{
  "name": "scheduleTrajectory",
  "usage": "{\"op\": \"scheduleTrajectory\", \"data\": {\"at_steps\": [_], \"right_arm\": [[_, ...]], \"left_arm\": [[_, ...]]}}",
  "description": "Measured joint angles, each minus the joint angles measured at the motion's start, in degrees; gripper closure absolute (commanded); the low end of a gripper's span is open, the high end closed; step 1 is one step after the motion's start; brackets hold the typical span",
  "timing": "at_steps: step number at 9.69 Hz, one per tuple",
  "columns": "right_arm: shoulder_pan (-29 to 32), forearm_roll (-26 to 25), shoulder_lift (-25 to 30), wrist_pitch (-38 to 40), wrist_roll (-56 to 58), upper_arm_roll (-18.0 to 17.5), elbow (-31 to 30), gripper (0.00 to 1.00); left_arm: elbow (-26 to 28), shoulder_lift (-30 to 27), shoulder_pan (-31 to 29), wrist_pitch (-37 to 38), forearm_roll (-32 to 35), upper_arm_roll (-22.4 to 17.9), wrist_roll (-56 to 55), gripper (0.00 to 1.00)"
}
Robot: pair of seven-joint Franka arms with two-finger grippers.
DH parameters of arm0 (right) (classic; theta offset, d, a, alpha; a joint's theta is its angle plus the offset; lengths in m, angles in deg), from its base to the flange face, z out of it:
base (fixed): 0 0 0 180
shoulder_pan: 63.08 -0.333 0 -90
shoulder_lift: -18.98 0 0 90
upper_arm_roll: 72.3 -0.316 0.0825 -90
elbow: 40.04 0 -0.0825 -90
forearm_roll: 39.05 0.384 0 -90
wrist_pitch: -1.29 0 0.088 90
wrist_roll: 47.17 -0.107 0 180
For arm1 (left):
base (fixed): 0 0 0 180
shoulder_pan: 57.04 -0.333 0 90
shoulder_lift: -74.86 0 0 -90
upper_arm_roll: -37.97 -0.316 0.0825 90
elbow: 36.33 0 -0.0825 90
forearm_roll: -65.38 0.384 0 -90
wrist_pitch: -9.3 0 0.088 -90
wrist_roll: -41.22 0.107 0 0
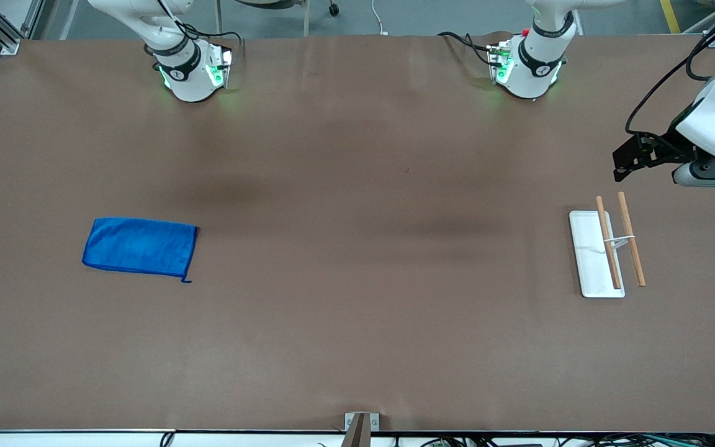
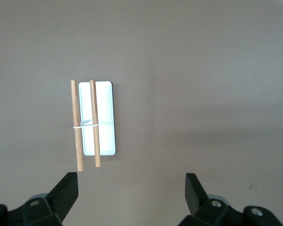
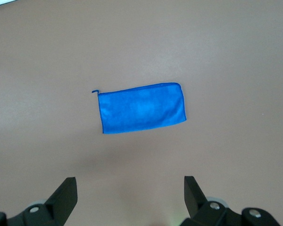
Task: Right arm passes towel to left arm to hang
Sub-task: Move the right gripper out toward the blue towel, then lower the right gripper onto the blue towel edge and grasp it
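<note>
The blue towel (image 1: 140, 246) lies flat on the brown desk (image 1: 357, 323) toward the right arm's end, folded into a rectangle, with its short loop (image 1: 187, 280) trailing from the corner nearest the front camera. Nothing touches it.

The right gripper (image 3: 130, 186) hangs in the air above the towel's end of the desk. In its wrist view the two black fingers (image 3: 66, 195) are spread wide with nothing between them, and the towel (image 3: 142, 108) lies well apart from both tips, centred roughly between their lines.

The left gripper (image 2: 131, 188) is up over the left arm's end of the desk, close to a small rack: a white rectangular base (image 1: 594, 254) carrying two wooden rods (image 1: 631, 238) joined by a thin white crosspiece. Its fingers (image 2: 67, 190) are likewise spread wide and hold nothing; in the left wrist view the rack (image 2: 104, 117) lies on the desk, clear of the fingertips. In the front view only part of the right gripper shows at the picture's edge.

The towel and the rack sit well apart, at the two ends of the desk.
</note>
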Motion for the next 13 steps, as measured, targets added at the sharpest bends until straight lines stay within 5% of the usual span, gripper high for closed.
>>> {"op": "scheduleTrajectory", "data": {"at_steps": [3, 5, 9, 13], "right_arm": [[0.00, -0.29, -0.48, 0.56, 5.14, -0.01, -0.44, 0.00], [-0.39, -0.30, -2.34, -4.12, 5.59, -0.13, -6.14, 0.00], [-0.69, -0.40, -8.50, -29.09, 6.32, -0.27, -26.10, 0.00], [-0.66, -0.44, -19.09, -55.26, 9.39, -0.25, -39.53, 0.00]], "left_arm": [[0.03, 0.00, -0.01, 0.00, 0.00, 0.00, 0.00, 0.00], [0.10, 0.02, -0.03, 0.00, 0.00, -0.01, 0.00, 0.00], [0.19, 0.02, -0.13, -0.05, 0.00, -0.09, 0.00, 0.00], [0.31, 0.02, -0.14, -0.09, 0.00, -0.11, 0.00, 0.00]]}}
